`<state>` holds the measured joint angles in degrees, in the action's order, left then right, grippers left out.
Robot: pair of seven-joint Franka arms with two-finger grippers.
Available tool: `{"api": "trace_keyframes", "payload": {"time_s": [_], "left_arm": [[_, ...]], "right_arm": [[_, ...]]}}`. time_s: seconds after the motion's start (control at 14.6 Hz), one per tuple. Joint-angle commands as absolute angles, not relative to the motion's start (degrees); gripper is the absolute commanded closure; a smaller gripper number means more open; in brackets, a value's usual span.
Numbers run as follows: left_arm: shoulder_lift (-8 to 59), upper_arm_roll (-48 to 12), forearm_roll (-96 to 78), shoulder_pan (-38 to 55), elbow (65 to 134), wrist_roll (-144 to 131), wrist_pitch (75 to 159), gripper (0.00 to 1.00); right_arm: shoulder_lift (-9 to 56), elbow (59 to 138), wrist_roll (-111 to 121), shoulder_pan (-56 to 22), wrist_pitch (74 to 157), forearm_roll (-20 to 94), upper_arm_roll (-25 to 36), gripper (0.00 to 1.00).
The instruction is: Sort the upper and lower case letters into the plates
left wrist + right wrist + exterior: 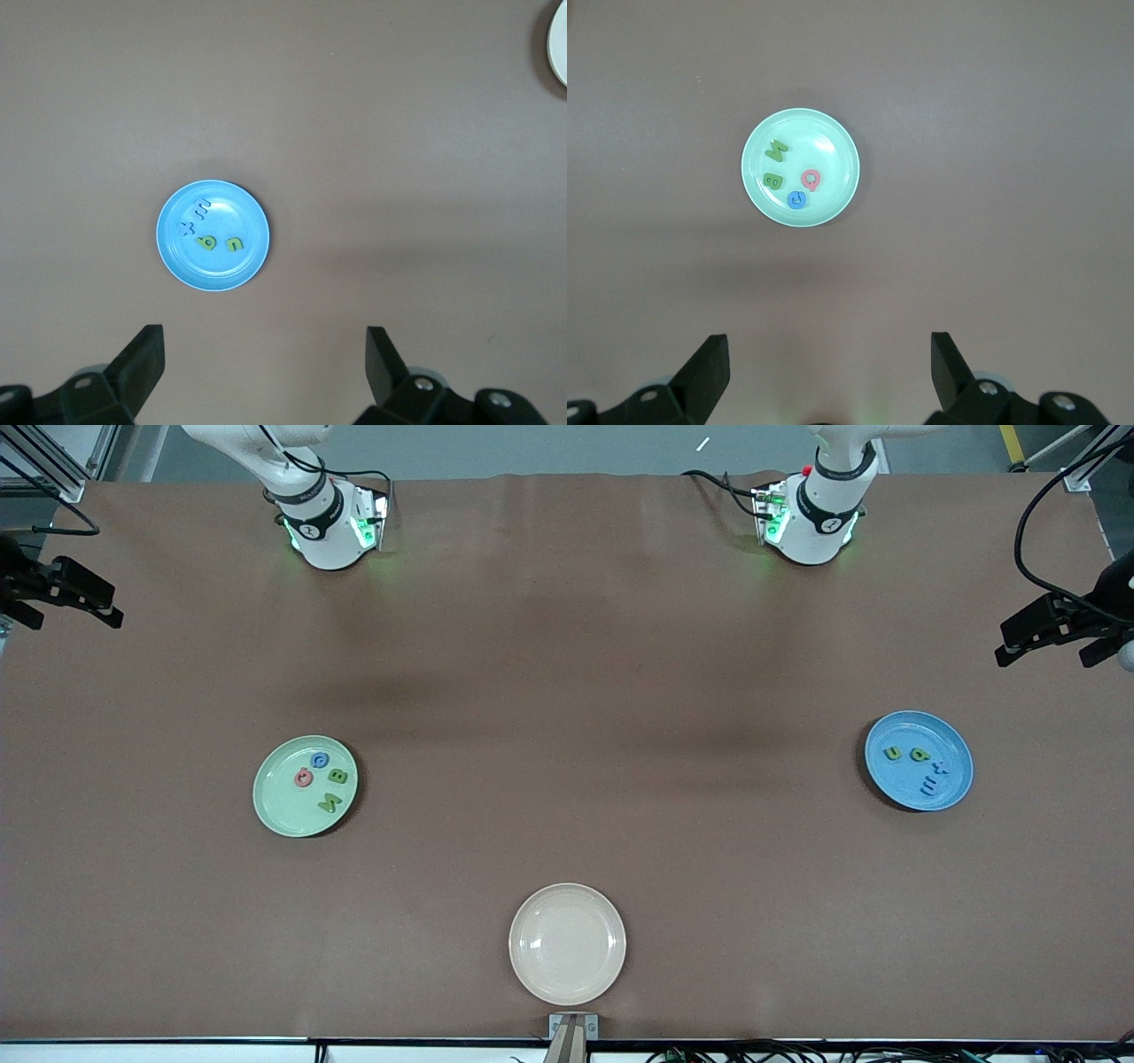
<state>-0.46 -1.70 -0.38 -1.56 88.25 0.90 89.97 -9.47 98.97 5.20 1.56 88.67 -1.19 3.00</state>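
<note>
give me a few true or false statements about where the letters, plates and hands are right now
1. The pale green plate holds four letters, among them a pinkish-red letter. True.
2. The cream-beige plate holds two letters. False: it holds none.
3. The blue plate lies toward the left arm's end of the table. True.
4. The left hand grips a green letter. False: it is open and holds nothing, up over bare table.
5. The right hand is open. True.
6. The cream-beige plate is farther from the front camera than the other two plates. False: it is the nearest.
</note>
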Motion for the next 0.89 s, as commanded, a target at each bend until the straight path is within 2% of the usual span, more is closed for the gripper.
{"api": "trace_keyframes", "payload": {"time_s": [0.0,0.34,0.82], "left_arm": [[-0.53,-1.93,0.09,-1.76,87.63,2.02,89.82,0.0],[-0.53,-1.93,0.09,-1.76,87.63,2.02,89.82,0.0],[-0.53,-1.93,0.09,-1.76,87.63,2.02,89.82,0.0]], "right_arm": [[-10.55,99.94,4.31,2.02,89.82,-0.88,2.46,0.0],[-5.29,92.65,4.39,2.11,88.95,-0.79,2.46,0.0],[-5.27,93.77,4.75,2.02,87.98,-0.79,2.46,0.0]]}}
